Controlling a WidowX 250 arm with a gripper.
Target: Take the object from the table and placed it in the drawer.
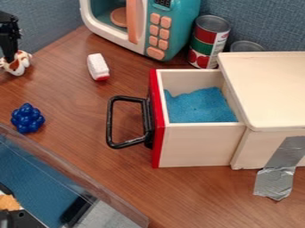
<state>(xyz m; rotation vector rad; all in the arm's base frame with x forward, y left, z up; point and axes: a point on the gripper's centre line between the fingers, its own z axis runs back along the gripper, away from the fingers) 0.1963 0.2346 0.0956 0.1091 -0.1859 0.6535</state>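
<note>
Red-fronted wooden drawer (191,143) is opened, shiny brown-and-white toy (18,67) isn't placed yet, whether it's pinched by the black gripper (10,56) can't be told.

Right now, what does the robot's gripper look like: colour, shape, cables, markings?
Gripper: all black, blocky up top, narrower lower down, with small knobbly hardware along one side. Can't make out any cables or markings on it.

The small toy (20,67) is white with brown patches, the drawer front (157,142) red, the bumpy thing (27,118) dark blue.
</note>
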